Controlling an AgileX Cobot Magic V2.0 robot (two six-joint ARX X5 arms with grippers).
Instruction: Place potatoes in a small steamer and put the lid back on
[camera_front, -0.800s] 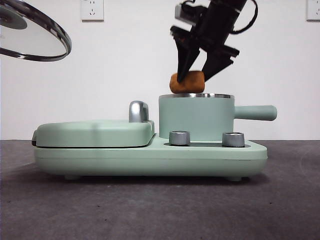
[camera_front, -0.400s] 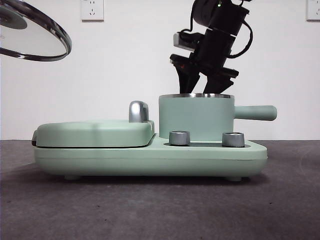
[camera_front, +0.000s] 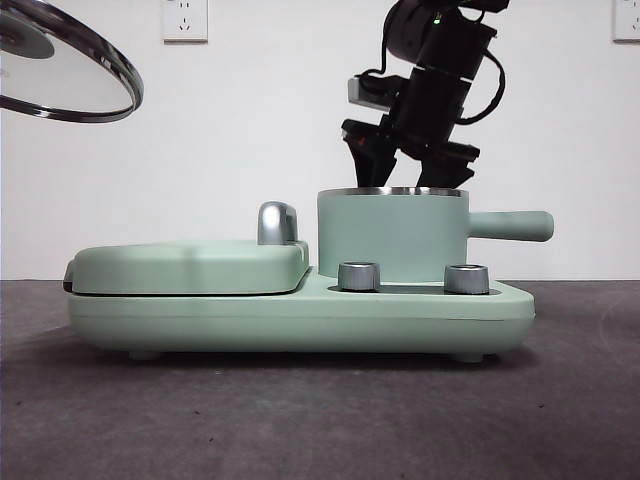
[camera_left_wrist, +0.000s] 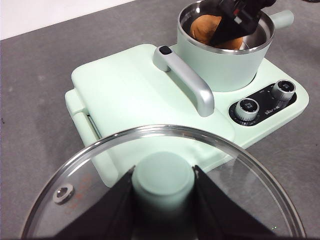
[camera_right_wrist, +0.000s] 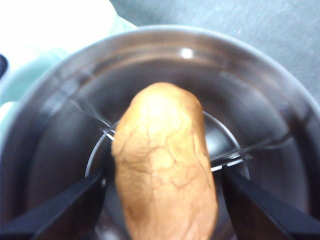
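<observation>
Potatoes (camera_right_wrist: 164, 165), one orange-brown cracked lump, lie inside the small steamer (camera_front: 392, 236), right between the jaws of my right tool (camera_right_wrist: 162, 197). Those jaws stand spread, one on each side of the lump with a gap showing, so they are not pinching it. My right tool reaches down into the steel-lined pot from above. The front view hides the lump behind the mint-green wall and shows only the dark arm dipping past the rim; the wrist views look down into the pot. My left tool (camera_left_wrist: 162, 200) is pressed on the knob of the lid (camera_left_wrist: 240, 180), holding it well apart from the pot, high over the tabletop (camera_front: 300, 420).
</observation>
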